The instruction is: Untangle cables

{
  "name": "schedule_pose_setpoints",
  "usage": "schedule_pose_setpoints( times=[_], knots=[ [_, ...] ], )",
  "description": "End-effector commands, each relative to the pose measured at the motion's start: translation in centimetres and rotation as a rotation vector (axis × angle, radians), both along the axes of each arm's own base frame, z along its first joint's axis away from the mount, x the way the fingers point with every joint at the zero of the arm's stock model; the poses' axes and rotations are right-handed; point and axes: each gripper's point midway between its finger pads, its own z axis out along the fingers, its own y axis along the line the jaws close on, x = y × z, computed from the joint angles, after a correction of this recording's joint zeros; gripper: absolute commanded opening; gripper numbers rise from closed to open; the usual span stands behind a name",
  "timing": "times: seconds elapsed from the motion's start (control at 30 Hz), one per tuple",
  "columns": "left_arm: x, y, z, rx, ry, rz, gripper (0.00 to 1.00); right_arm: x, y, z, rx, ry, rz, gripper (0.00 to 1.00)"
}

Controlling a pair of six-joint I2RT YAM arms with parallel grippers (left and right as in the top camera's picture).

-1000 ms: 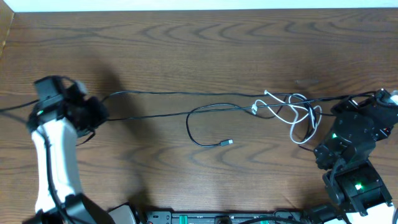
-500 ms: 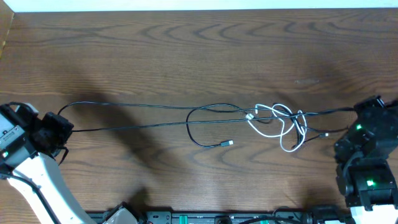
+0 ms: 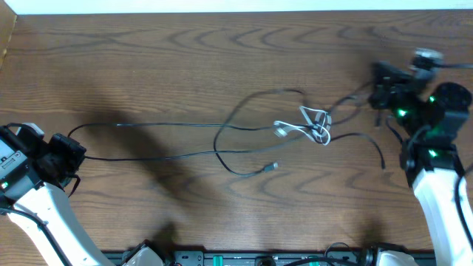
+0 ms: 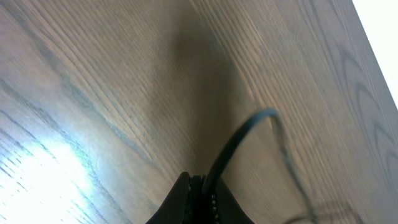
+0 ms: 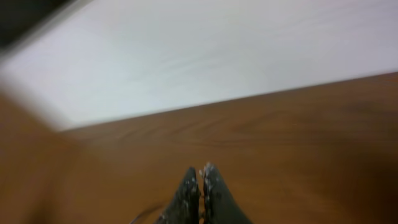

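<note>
The table point(image 3: 222, 52) is mid-brown wood with darker wavy grain, and beyond its far edge runs a white strip. Most cables point(image 3: 185, 154) are black, one point(image 3: 303, 128) is white, and a plug point(image 3: 274, 167) is silvery. The left arm point(image 3: 52, 214) and right arm point(image 3: 436, 199) are white and black, with green lights.

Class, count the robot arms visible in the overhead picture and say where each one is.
2. The left arm is at the lower left, the right arm at the upper right; none appears hidden.
</note>
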Motion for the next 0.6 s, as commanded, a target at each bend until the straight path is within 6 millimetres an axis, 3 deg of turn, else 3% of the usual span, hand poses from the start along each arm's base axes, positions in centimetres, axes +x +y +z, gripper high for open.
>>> schedule_pose_setpoints(
  times=[0.0, 0.07, 0.17, 0.23, 0.37, 0.5, 0.57],
  knots=[
    [0.2, -0.5, 0.0, -0.013, -0.02, -0.038, 0.07, -4.9, 7.6, 1.0, 0.089, -0.048, 0.553, 0.01],
    [0.6, -1.0, 0.3, -0.022, -0.044, -0.081, 0.08, -6.8, 9.6, 1.0, 0.115, -0.069, 0.732, 0.04],
    [0.8, -1.5, 0.5, -0.031, -0.062, -0.108, 0.07, -8.9, 11.3, 1.0, 0.135, -0.092, 0.905, 0.42],
    [0.9, -1.7, 0.5, -0.032, -0.061, -0.122, 0.07, -8.7, 12.1, 0.5, 0.137, -0.077, 0.903, 0.99],
    [2.2, -4.3, 1.1, -0.048, -0.117, -0.269, 0.08, -6.4, 13.4, -2.3, 0.134, 0.057, 0.748, 0.99],
    [4.1, -10.3, 2.9, -0.051, -0.255, -0.61, 0.23, -3.3, 12.7, -7.3, 0.022, 0.235, 0.439, 0.99],
    [4.4, -13.6, 3.3, -0.039, -0.299, -0.78, 0.24, -2.5, 11.8, -9.4, -0.05, 0.302, 0.304, 0.99]
  ],
)
